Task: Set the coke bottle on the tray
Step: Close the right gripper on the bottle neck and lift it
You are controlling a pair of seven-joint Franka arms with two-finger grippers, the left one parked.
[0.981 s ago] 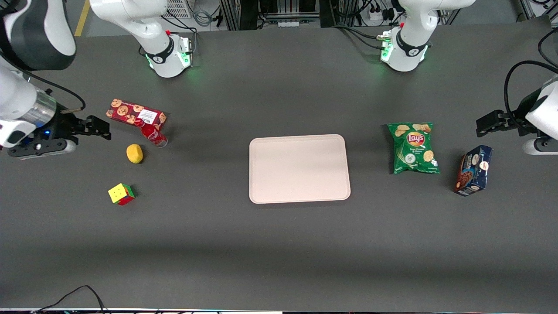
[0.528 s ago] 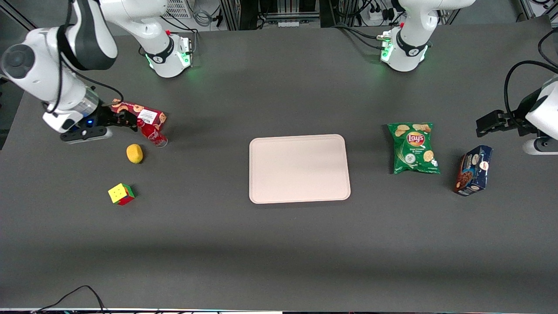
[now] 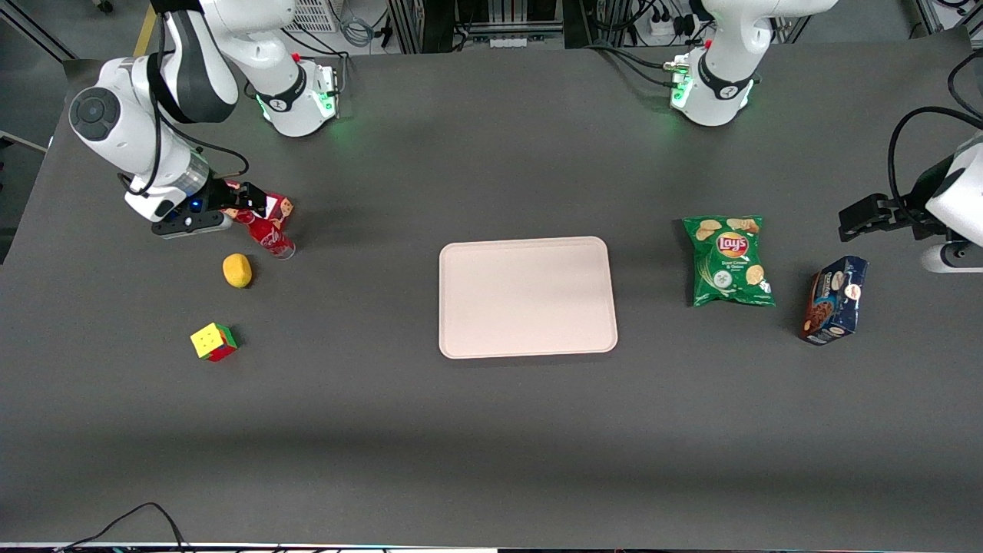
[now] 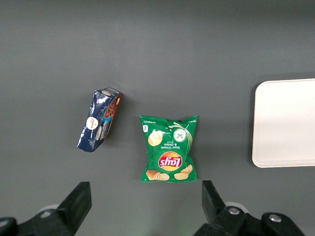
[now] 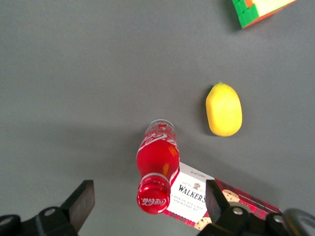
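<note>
In the front view, the coke bottle stands on the dark table toward the working arm's end, its red body and cap seen from above at a slant, with a clear base nearest the tray. It sits just beside the red cookie box, which is mostly covered by the arm. The gripper hangs above the box and the bottle's cap, not touching the bottle. A yellow lemon lies near the bottle, nearer the camera, and a Rubik's cube lies nearer still. The pale pinkish-beige tray rests flat in the middle of the table, well apart from the bottle. Toward the parked arm's end lie a green Lay's chip bag and a dark blue snack box.

In the left wrist view, the Lay's bag lies between the blue box and a rounded-cornered edge of the tray.

In the right wrist view, the bottle stands upright, its red cap with white script facing the camera, white script on its red label, and a clear base on the table. It overlaps the Walkers cookie box. The gripper is spread wide, a finger on each side of the cap, gripping nothing. The lemon lies near the bottle, and a corner of the cube shows well apart from it.
</note>
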